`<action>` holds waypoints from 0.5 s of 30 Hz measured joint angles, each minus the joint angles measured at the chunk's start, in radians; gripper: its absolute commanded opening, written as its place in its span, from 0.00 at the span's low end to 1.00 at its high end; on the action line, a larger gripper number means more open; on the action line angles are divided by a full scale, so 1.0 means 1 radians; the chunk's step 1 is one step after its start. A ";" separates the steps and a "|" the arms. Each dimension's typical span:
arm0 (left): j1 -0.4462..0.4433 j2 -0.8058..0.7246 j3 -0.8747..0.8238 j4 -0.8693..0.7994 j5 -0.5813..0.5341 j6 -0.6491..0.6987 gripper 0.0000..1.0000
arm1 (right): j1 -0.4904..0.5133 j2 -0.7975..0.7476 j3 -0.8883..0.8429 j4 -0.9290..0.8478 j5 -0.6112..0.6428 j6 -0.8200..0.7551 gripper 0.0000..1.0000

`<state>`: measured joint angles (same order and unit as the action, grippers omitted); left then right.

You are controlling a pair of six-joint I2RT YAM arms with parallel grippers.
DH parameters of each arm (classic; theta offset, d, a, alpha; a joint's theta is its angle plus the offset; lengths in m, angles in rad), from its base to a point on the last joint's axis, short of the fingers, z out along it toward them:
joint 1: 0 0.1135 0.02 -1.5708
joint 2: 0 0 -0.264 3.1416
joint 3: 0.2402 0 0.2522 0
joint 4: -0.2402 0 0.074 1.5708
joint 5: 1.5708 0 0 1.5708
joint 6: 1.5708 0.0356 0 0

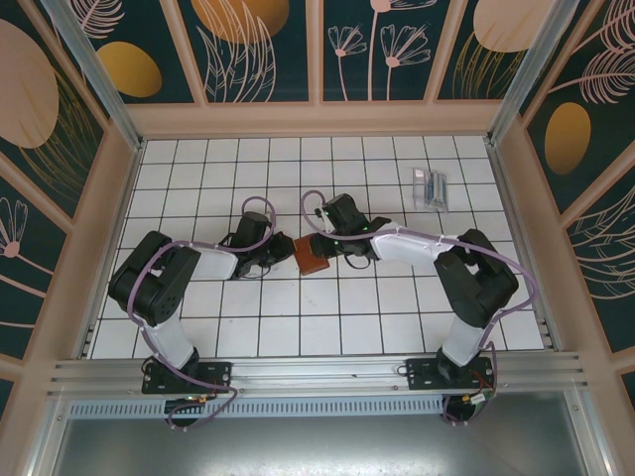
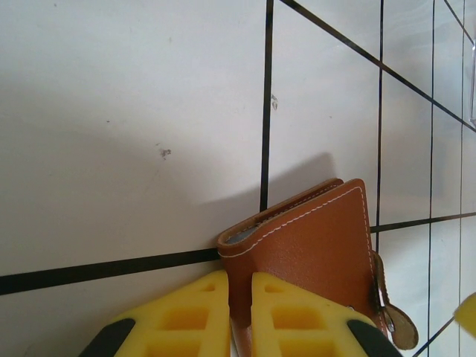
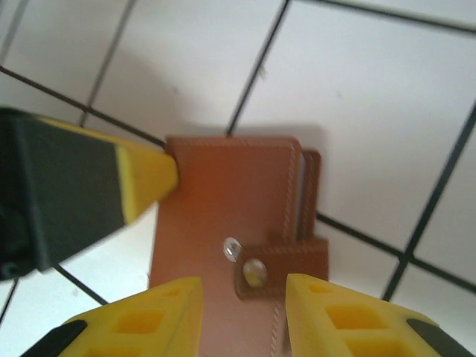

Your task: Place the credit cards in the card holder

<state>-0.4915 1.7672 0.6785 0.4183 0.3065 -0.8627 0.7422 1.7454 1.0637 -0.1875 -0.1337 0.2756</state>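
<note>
The card holder [image 1: 312,256] is a reddish-brown leather wallet, folded shut, on the white tiles between the two arms. My left gripper [image 1: 289,260] comes from the left and is shut on its edge. In the left wrist view both yellow fingers [image 2: 190,316] pinch the fold of the card holder [image 2: 316,242]. My right gripper [image 3: 244,301] hovers open over the card holder [image 3: 223,193], the snap strap [image 3: 286,264] lying between its fingers. The left gripper's fingertip [image 3: 145,178] touches the wallet's corner. The credit cards [image 1: 430,188], pale grey-silver, lie at the back right.
Tiled floor [image 1: 248,327] stretches around the wallet, ringed by dark teal walls [image 1: 317,119] with plant prints. The right arm's elbow [image 1: 476,273] stands to the right, the left arm's [image 1: 154,278] to the left. Purple cables loop over both arms.
</note>
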 measured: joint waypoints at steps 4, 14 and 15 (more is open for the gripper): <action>0.001 0.000 0.000 -0.002 0.001 0.000 0.13 | 0.001 0.040 0.036 -0.082 -0.029 0.000 0.33; 0.001 0.000 0.002 -0.004 0.001 0.000 0.13 | 0.013 0.103 0.132 -0.162 0.005 -0.005 0.36; 0.001 0.000 0.002 -0.004 0.001 0.000 0.13 | 0.013 0.107 0.141 -0.162 0.013 -0.005 0.36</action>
<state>-0.4908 1.7672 0.6807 0.4145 0.3073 -0.8623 0.7555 1.8523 1.2049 -0.3492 -0.1211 0.2707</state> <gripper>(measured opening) 0.132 0.358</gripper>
